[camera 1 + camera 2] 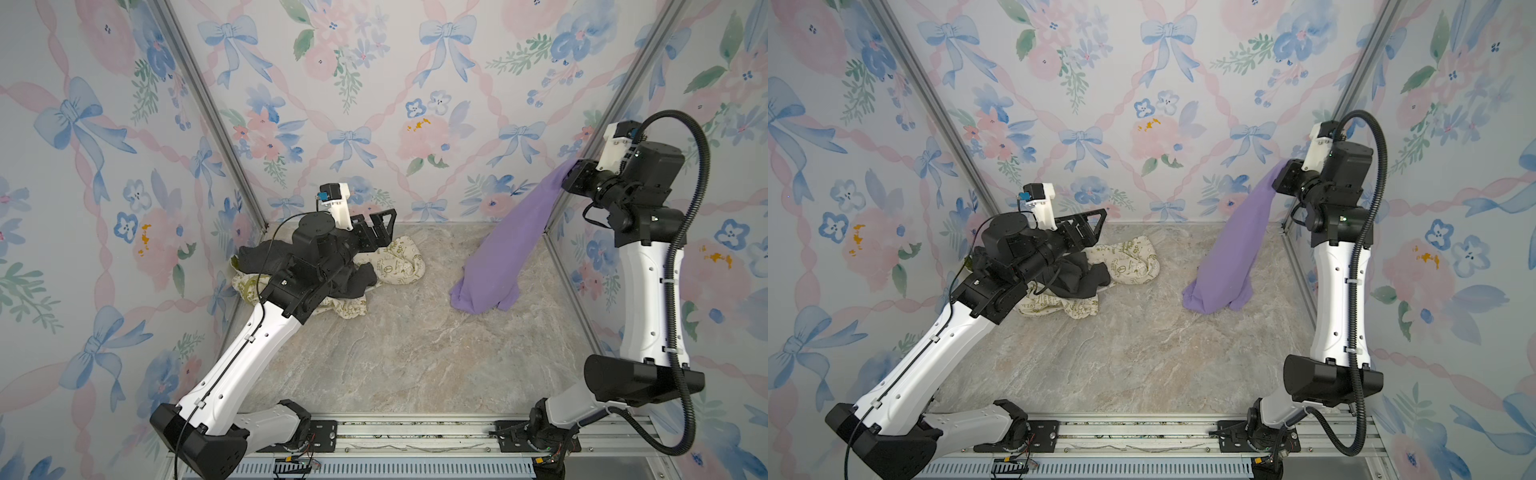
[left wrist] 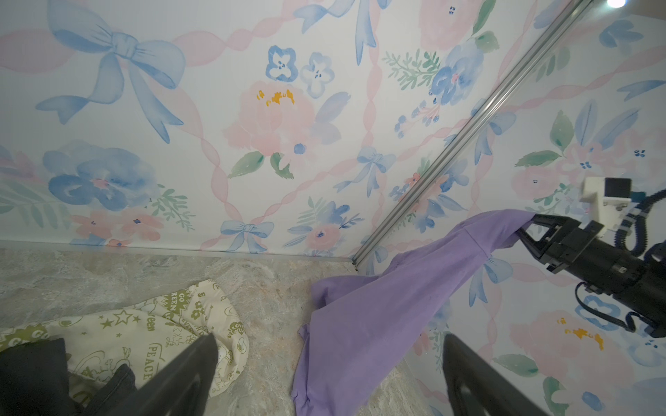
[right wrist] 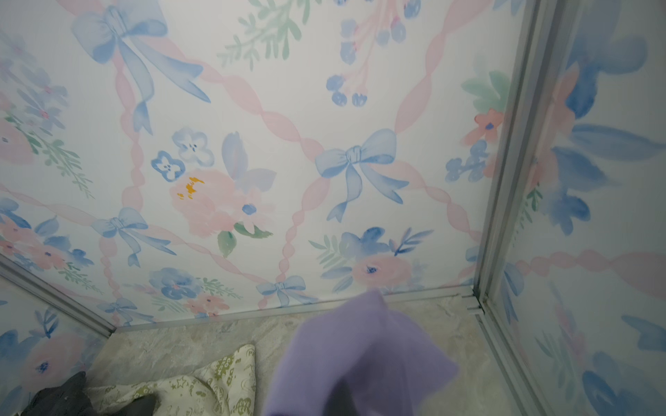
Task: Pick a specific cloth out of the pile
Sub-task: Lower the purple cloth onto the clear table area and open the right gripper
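Wide-open, the black left gripper (image 1: 376, 230) hovers above the grey-and-cream fabric pile (image 1: 399, 262); the right gripper (image 2: 524, 230) clamps the plain lavender cloth (image 1: 498, 257), slanting floorward, well apart.

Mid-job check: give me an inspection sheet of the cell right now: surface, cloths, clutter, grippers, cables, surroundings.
Surface: marble-patterned table, bare between the fabrics.
Job's things: lavender cloth hangs from the right gripper, lower end bunched on the table, apart from the pile; the pile, a dark grey garment over cream olive-print cloth, lies far left under the left arm.
Clutter: nothing seen.
Grippers: right gripper shut on the cloth's upper end, raised near the right wall; left gripper fingers open, empty, above the pile.
Cables: black corrugated hose runs along the right arm; thin black cable runs down the left arm.
Surroundings: floral wallpaper walls, aluminium frame posts.
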Controlling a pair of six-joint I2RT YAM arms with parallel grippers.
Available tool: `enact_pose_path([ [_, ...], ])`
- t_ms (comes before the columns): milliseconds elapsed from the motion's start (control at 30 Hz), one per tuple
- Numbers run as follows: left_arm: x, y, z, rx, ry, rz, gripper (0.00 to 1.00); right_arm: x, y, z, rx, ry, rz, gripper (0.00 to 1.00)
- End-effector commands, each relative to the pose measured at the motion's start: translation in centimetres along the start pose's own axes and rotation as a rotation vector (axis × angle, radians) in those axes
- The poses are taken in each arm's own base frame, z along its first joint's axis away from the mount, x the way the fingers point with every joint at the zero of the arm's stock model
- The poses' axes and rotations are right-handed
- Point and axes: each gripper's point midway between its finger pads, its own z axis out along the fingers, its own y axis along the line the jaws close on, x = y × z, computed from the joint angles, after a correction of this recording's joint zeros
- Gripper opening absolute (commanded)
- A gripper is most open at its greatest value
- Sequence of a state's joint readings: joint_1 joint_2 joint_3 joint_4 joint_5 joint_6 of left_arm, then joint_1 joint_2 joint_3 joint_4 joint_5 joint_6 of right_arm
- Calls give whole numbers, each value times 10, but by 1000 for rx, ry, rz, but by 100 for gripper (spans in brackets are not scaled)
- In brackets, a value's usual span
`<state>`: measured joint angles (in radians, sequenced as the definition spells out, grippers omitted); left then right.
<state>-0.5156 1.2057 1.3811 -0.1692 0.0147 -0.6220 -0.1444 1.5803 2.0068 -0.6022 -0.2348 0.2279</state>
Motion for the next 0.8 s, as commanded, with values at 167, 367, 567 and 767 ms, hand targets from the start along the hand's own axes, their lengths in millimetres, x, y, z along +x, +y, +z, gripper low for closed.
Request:
enact_pose_path([
  [167, -3, 5, 0, -15, -22, -31, 98, 131, -82, 9, 322, 324, 55, 36],
  [367, -5, 4, 2, -10, -24, -45, 98, 181, -150, -21, 531, 464, 328, 85],
  [567, -3, 4, 4, -11, -22, -56, 98, 165, -140, -39, 471, 346, 395, 89],
  [767, -2, 4, 7, -10, -18, -46, 98, 181, -77, -24, 353, 423, 210, 89],
])
